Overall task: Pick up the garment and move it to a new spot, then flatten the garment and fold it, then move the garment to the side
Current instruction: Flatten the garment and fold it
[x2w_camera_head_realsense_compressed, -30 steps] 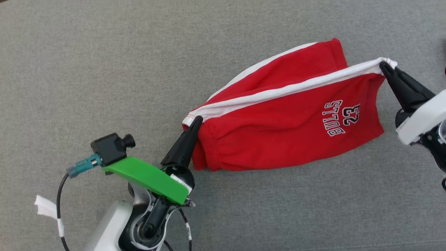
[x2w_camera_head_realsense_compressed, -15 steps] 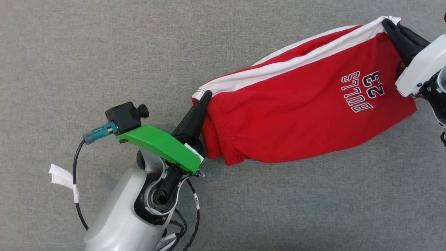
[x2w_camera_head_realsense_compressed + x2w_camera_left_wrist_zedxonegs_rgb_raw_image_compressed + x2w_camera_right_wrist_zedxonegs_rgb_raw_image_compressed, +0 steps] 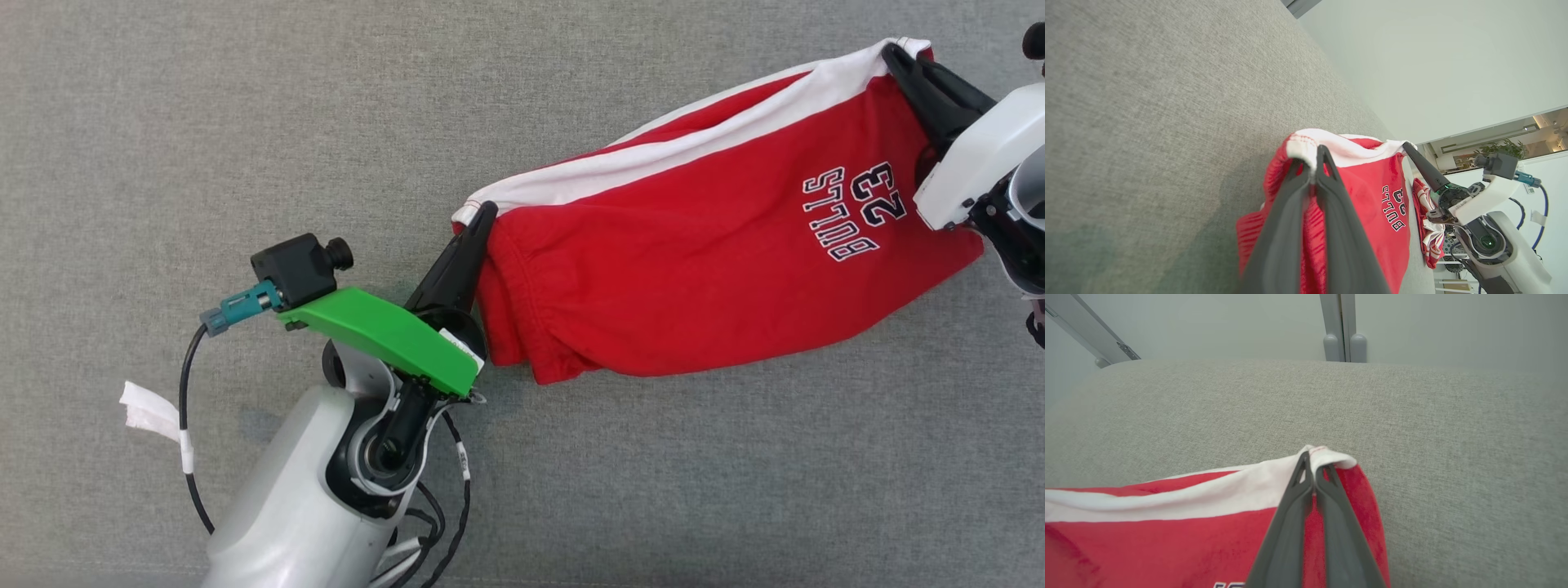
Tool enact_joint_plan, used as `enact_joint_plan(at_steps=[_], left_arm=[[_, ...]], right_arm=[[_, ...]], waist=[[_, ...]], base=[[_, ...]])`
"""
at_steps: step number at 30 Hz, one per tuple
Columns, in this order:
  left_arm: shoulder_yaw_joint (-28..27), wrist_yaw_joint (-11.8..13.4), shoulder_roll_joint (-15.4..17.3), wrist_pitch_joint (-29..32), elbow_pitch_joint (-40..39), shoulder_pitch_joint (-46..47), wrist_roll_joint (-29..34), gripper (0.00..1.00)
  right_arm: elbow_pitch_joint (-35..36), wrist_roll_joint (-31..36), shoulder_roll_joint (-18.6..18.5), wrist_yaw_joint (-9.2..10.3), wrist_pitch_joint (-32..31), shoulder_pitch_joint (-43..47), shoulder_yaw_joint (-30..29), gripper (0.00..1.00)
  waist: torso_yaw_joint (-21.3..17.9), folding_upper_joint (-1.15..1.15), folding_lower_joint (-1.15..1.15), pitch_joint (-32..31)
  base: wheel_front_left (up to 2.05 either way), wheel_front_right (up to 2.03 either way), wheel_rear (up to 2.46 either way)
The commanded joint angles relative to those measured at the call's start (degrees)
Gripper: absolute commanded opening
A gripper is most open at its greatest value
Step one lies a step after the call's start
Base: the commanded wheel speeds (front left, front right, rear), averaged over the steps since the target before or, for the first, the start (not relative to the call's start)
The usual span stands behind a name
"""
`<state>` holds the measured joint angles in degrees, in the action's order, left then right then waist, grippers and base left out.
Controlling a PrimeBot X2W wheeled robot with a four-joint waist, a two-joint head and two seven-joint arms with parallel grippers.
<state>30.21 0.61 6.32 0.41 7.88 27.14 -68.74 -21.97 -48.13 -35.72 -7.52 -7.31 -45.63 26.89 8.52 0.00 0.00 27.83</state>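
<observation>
The red shorts [image 3: 694,302] have been lowered and carried farther away and a little to the right. The left gripper [image 3: 486,210] and the right gripper [image 3: 889,51] have been moved that way too. The back leg has been pulled in closer behind the front one.

Garment [image 3: 694,286]: red, white side stripe, dark "BULLS 23" lettering edged white. Surface [image 3: 245,98]: plain grey weave. Bracket [image 3: 384,339] on left arm: bright green; its camera [image 3: 295,265] black.
</observation>
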Motion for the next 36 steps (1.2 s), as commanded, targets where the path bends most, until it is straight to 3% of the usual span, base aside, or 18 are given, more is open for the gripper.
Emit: enact_joint_plan(at_steps=[1,2,3,10,15,19,24,30,31,32,36], left_arm=[[-0.16,0.31,0.38,-0.54,0.2,0.74,0.56,0.34],[-0.26,0.29,0.35,-0.62,0.13,0.37,0.46,0.62],[-0.17,0.3,0.51,-0.83,0.04,-0.32,0.54,1.0],[0.62,1.96,3.83,-4.88,-2.48,-3.99,6.2,1.0],[3.01,4.68,7.54,-11.02,-6.13,-6.43,16.66,1.0],[4.54,7.0,8.5,-14.33,-8.32,-7.46,25.06,1.0],[2.72,8.43,6.11,-15.67,-9.93,-9.03,33.38,1.0],[-2.38,5.1,0.75,-15.58,-12.17,-13.72,43.32,1.0],[-3.32,4.16,-0.09,-15.59,-12.13,-14.5,44.48,1.0],[-4.13,3.54,-0.79,-15.59,-12.13,-15.18,45.35,1.0],[-7.16,0.78,-2.47,-15.59,-10.99,-18.04,48.32,1.0]], right_arm=[[-0.13,0.36,-0.52,0.07,1.23,-0.75,0.36,0.9],[-0.28,0.17,-0.57,0.07,1.68,-0.71,0.64,1.0],[-0.34,0.06,-0.71,0.07,2.21,-0.75,1.01,1.0],[1.09,0.02,-3.77,0.07,1.89,0.3,2.78,1.0],[3.2,-1.83,-6.8,0.07,-3.48,2.2,3.13,1.0],[3.23,-0.81,-7.95,0.07,-7.05,3.38,2.97,1.0],[1.7,1.0,-6.2,0.07,-9.39,3.29,3.11,1.0],[-2.58,2.38,-3.18,0.07,-13.13,2.84,3.95,1.0],[-2.87,1.79,-2.39,0.03,-13.17,2.98,3.95,0.28],[-3.46,1.08,-1.82,0.03,-12.73,3.0,3.25,0.0],[-5.35,-2.6,-0.11,0.05,-10.46,3.91,-0.38,0.0]], waist=[[-0.14,0.0,0.0,-0.22],[-0.24,0.0,0.0,-0.4],[-0.39,0.0,0.0,-0.69],[-1.47,0.0,0.0,-3.18],[-1.89,0.0,0.0,-3.53],[-1.28,0.0,0.0,-2.26],[-0.06,0.0,0.0,-0.78],[1.88,0.0,0.0,-0.5],[2.13,0.0,0.0,-0.66],[2.26,0.0,0.0,-0.78],[2.06,0.0,0.0,-2.19]], base=[[0.0,0.0,0.0],[0.0,0.0,0.0],[0.0,0.0,0.0],[0.0,0.0,0.0],[0.0,0.0,0.0],[0.0,0.0,0.0],[0.0,0.0,0.0],[0.0,0.0,0.0],[0.0,0.0,0.0],[0.0,0.0,0.0],[0.0,0.0,0.0]])
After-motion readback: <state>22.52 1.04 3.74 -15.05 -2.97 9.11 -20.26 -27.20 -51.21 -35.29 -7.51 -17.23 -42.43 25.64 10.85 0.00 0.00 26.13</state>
